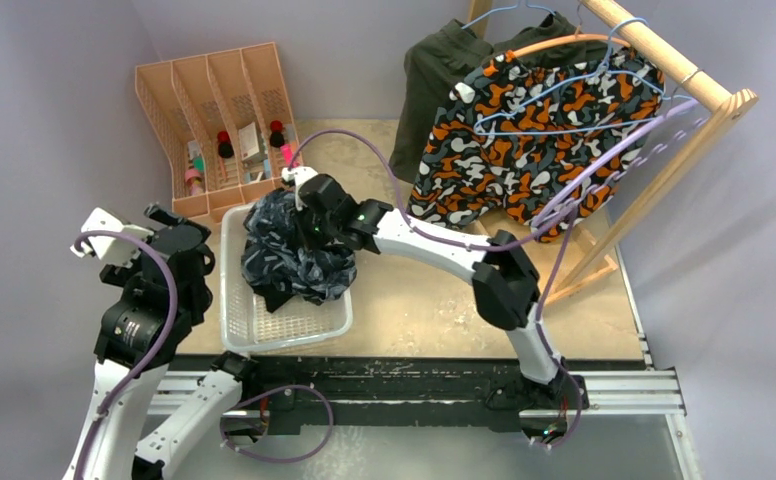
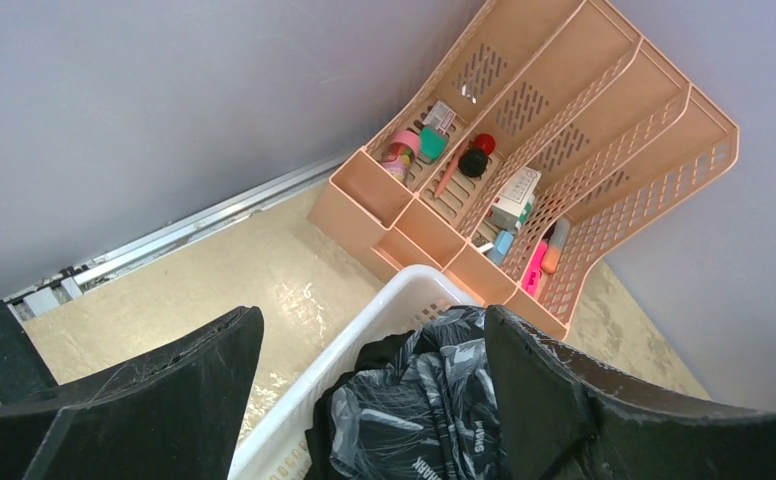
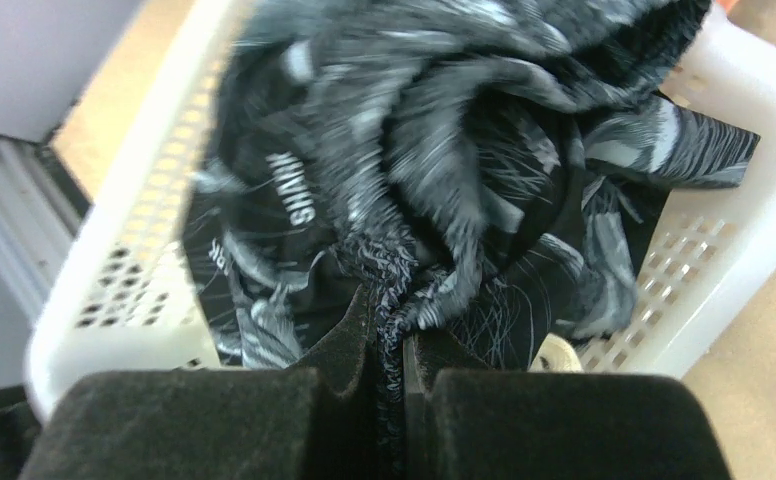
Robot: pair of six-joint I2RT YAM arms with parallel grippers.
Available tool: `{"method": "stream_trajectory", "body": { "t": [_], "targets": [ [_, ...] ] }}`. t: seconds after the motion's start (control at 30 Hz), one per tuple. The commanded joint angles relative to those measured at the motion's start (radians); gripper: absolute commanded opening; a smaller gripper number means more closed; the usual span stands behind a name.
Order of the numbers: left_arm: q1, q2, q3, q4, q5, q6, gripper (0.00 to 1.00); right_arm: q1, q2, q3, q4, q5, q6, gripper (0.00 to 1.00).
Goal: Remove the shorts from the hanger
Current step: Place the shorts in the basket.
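The jaws of the right gripper [image 3: 389,335] are clenched on a fold of the dark blue-grey camouflage shorts [image 3: 444,150]; a rough edge of the cloth is pinched between the two fingers. These shorts are in a crumpled heap in the white basket [image 1: 239,325], and the heap rises above its rim. In the top view the basket stands at about 8 o'clock on the table [image 1: 434,300].

The jaws of the left gripper [image 2: 374,375] are released and stand wide apart with nothing between them, near the basket's 9 o'clock side.

At about 1 o'clock, the orange-black-white camouflage shorts [image 1: 524,160] hang from the wooden rail [image 1: 664,55], with a light blue hanger [image 1: 554,128] across their front. The olive green shorts [image 1: 439,75] hang just behind them. A peach organiser [image 1: 214,95] holding small items stands at about 11 o'clock.
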Motion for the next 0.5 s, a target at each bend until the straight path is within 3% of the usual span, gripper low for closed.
{"method": "stream_trajectory", "body": {
  "t": [0.0,0.1,0.27,0.4,0.47],
  "targets": [
    [0.004,-0.012,0.039,-0.002,-0.026,0.0,0.81,-0.023,0.095,0.149,-0.012,-0.09,0.016,0.01],
    [0.004,-0.014,0.04,0.001,-0.015,0.004,0.81,-0.01,0.169,0.26,-0.08,-0.085,-0.01,0.03],
    [0.005,-0.012,0.036,0.012,0.007,0.007,0.81,-0.009,0.23,0.288,-0.071,-0.138,-0.067,0.09],
    [0.005,-0.011,0.026,0.019,0.037,0.014,0.81,-0.011,0.282,0.315,-0.129,-0.145,-0.109,0.23],
    [0.005,-0.008,0.017,0.026,0.046,0.014,0.81,-0.014,0.324,0.378,-0.207,-0.103,-0.13,0.24]
  ]
}}
